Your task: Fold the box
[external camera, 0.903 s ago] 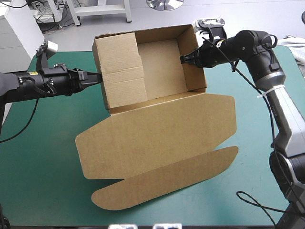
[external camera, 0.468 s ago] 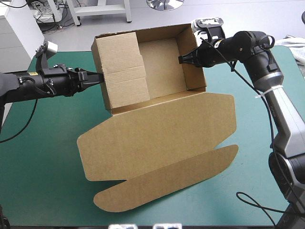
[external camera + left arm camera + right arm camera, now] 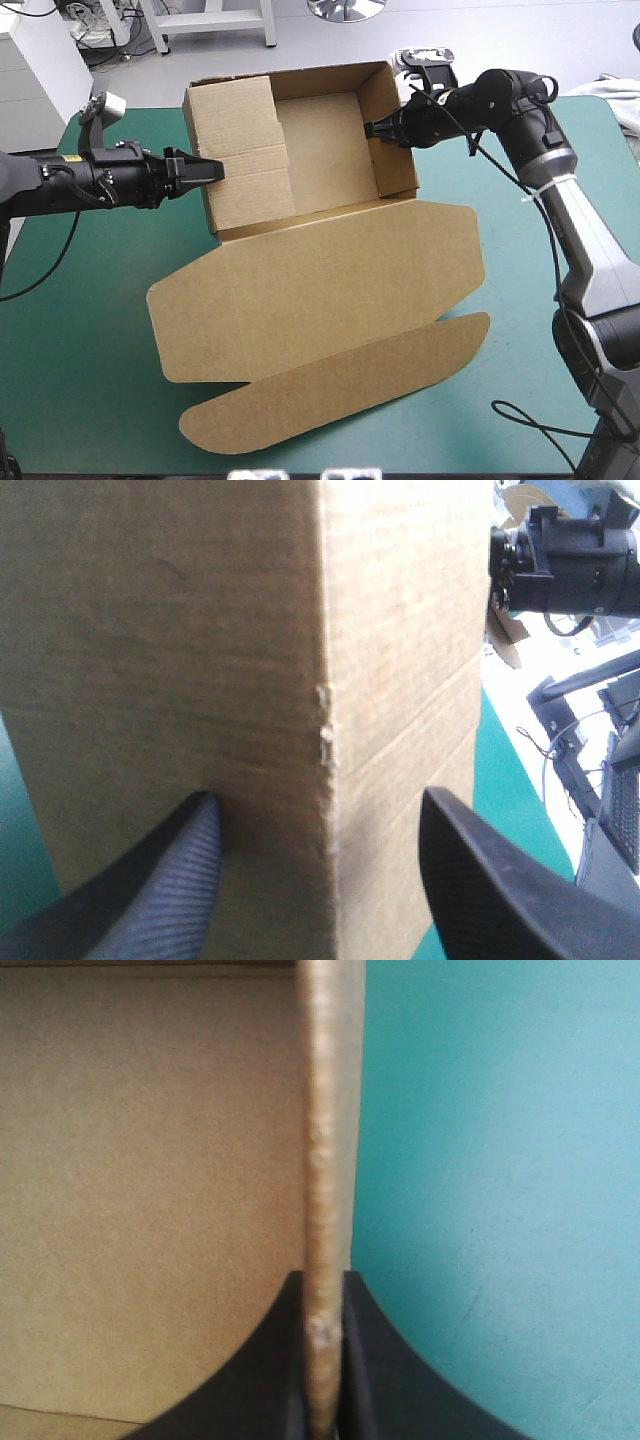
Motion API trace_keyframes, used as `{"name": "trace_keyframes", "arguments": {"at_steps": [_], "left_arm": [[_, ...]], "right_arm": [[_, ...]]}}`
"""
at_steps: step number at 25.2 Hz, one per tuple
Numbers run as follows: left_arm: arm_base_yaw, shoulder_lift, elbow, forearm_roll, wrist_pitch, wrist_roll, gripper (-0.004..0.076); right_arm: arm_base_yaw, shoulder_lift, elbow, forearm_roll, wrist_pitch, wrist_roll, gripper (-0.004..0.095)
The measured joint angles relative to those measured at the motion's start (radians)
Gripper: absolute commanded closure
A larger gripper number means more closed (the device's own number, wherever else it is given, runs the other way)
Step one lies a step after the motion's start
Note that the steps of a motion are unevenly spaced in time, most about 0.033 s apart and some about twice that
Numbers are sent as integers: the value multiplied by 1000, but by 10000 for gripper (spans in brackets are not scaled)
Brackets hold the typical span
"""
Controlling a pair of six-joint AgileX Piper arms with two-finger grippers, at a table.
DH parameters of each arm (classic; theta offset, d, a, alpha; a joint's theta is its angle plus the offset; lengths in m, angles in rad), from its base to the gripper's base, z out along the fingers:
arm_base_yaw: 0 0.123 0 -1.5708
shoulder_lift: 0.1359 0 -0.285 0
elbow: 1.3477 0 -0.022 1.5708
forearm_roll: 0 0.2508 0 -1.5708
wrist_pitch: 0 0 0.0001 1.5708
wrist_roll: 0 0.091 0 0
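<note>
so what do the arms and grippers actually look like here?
The left arm is black at the wrist end and silver-grey further back, with a small yellow label near the wrist. The right arm is black at the wrist end and silver-grey lower down, with a white tie around it. The left gripper and right gripper have broad, black, fin-shaped fingers, finely ribbed.

The box (image 3: 310, 290) lies between both grippers. Its right wall sits between the fingers of the right gripper (image 3: 322, 1278). Its left corner stands between those of the left gripper (image 3: 320, 797).
</note>
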Motion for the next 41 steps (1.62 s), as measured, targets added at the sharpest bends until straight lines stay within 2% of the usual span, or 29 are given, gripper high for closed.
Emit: {"name": "trace_keyframes", "arguments": {"at_steps": [7, 11, 14, 18, 20, 24, 31, 37, 41], "left_arm": [[0, 5, 0, 131, -40, -8, 303], [0, 39, 0, 321, -36, -126, 305], [0, 55, 0, 381, -53, -170, 319], [-5, 64, 0, 436, -81, -212, 426], [-24, 66, 0, 490, -104, -236, 552], [-79, 69, 0, 592, -124, -272, 736], [-199, 87, 9, 685, -186, -302, 734], [-277, 132, 9, 709, -187, -341, 734], [-320, 164, 9, 716, -194, -352, 734]], "right_arm": [[63, 14, 0, -28, -32, -1, 921], [150, 20, 0, -121, -61, 13, 921], [178, 20, 0, -142, -61, 18, 921], [198, 20, 0, -159, -61, 24, 921], [207, 21, 0, -171, -60, 32, 921], [209, 21, 0, -200, -38, 42, 921], [209, 13, -5, -323, 61, 111, 921], [209, 11, -6, -420, 175, 174, 921], [207, 11, -6, -458, 210, 207, 921]]}}
